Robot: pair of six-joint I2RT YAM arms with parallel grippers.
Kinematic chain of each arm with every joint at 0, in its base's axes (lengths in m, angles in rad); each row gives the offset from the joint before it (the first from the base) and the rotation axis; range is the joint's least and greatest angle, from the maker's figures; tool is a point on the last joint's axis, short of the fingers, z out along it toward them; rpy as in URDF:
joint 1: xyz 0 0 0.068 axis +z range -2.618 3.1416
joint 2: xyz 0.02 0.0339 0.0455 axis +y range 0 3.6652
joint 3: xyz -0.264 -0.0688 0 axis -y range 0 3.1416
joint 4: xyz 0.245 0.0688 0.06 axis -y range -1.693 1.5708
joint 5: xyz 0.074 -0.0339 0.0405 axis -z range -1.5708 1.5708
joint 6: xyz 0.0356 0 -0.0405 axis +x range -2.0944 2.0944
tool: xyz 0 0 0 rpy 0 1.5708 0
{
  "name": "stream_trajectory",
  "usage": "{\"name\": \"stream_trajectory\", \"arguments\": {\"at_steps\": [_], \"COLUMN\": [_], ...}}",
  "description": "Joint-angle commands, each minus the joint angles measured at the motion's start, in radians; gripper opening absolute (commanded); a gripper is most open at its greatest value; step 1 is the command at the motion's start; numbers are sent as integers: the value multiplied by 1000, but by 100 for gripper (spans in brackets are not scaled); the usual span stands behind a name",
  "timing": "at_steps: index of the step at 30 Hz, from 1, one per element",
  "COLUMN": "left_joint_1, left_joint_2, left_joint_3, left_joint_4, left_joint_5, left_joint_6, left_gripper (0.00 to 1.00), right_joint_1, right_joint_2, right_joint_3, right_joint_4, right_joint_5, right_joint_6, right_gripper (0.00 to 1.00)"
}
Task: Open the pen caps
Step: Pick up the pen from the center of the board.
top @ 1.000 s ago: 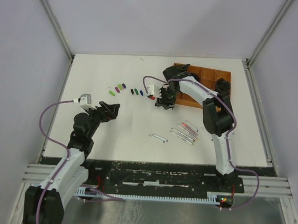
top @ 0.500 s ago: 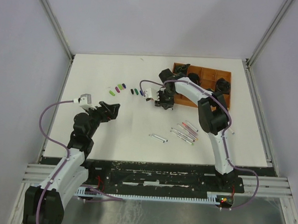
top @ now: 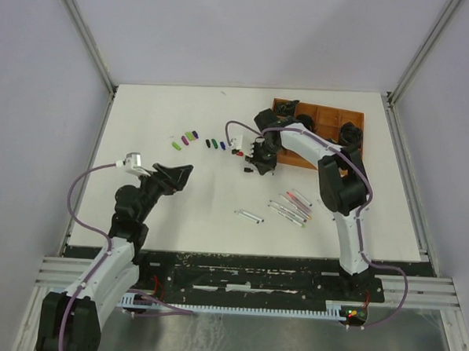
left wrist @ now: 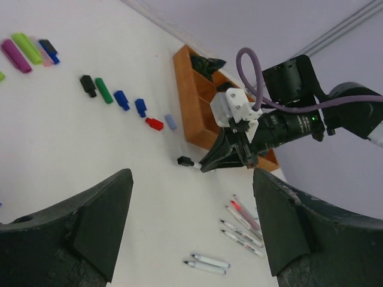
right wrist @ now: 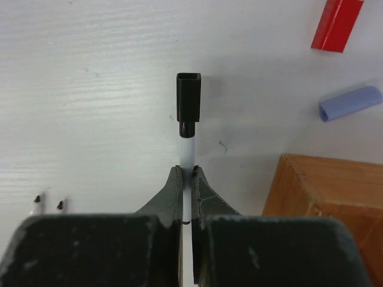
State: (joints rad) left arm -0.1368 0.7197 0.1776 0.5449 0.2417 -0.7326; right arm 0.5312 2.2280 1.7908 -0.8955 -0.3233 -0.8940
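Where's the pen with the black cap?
In the right wrist view the black-capped pen is pinched in the right gripper, at the table beside the brown tray's corner, with the red cap and pale blue cap close by.

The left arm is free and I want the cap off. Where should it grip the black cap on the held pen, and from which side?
Probably the black cap, across its flat side faces, approaching from beyond the pen's free end, in line with the barrel. The cap is a squarish sleeve standing clear of the right gripper, shut on the barrel behind it.
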Motion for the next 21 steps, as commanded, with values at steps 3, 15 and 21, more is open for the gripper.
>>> {"name": "stream_trajectory", "arguments": {"at_steps": [3,15,21], "left_joint_1": [-34,-486,-635], "left_joint_2": [-52,96,265], "left_joint_3": [-95,115,264], "left_joint_4": [305,214,85], "left_joint_5": [47,-411,-618], "left_joint_6": [-356,-313,-355], "left_gripper": [88,85,81], "right_joint_1": [-9,2,29], "right_joint_2": [-273,-629,-702], "right_joint_3": [-109,-309,-408], "right_joint_4": [111,135,240], "right_joint_5": [-174,-404,-393], "right_joint_6": [218,516,606], "right_gripper": [2,2,2]}}
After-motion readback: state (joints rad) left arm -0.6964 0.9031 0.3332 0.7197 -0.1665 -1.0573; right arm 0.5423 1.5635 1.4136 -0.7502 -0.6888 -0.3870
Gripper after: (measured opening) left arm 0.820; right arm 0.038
